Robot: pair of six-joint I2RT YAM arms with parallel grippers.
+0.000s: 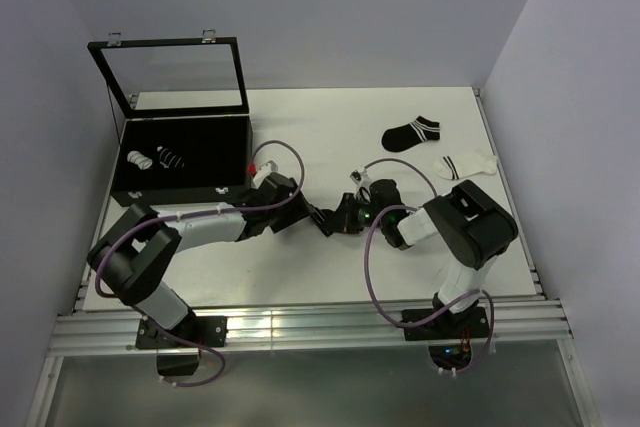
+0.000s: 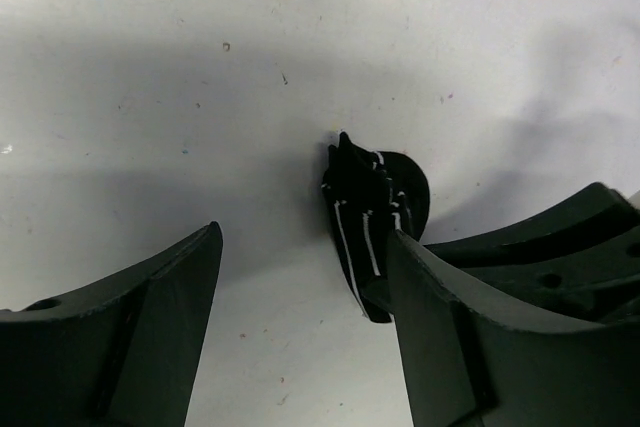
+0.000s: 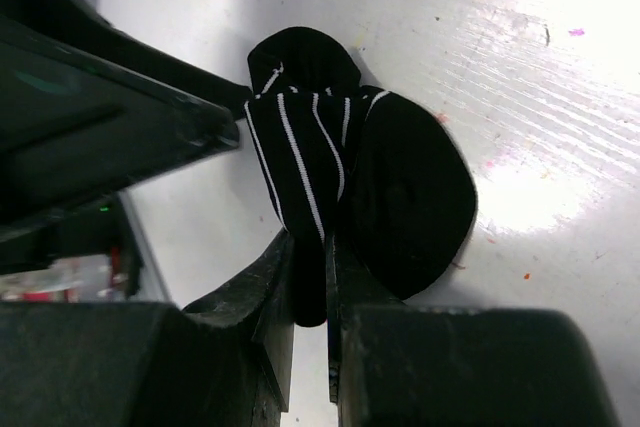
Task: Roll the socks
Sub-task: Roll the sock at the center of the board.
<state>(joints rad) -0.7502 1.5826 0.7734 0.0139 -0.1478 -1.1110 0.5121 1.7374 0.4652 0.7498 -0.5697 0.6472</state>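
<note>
A black sock with thin white stripes (image 3: 310, 137) is bunched up on the white table. My right gripper (image 3: 310, 257) is shut on its lower end. In the left wrist view the same sock (image 2: 365, 217) stands just beyond my right-hand fingertip. My left gripper (image 2: 305, 237) is open, with the sock showing between the jaws. In the top view both grippers meet at the table's middle, the left one (image 1: 325, 219) and the right one (image 1: 352, 215) tip to tip. A flat black sock (image 1: 411, 133) and a flat white sock (image 1: 465, 164) lie at the back right.
A black box (image 1: 180, 190) with its glass lid (image 1: 175, 72) propped open stands at the back left. It holds a white rolled bundle (image 1: 140, 160) and a black one (image 1: 172, 159). Walls close in the table on three sides.
</note>
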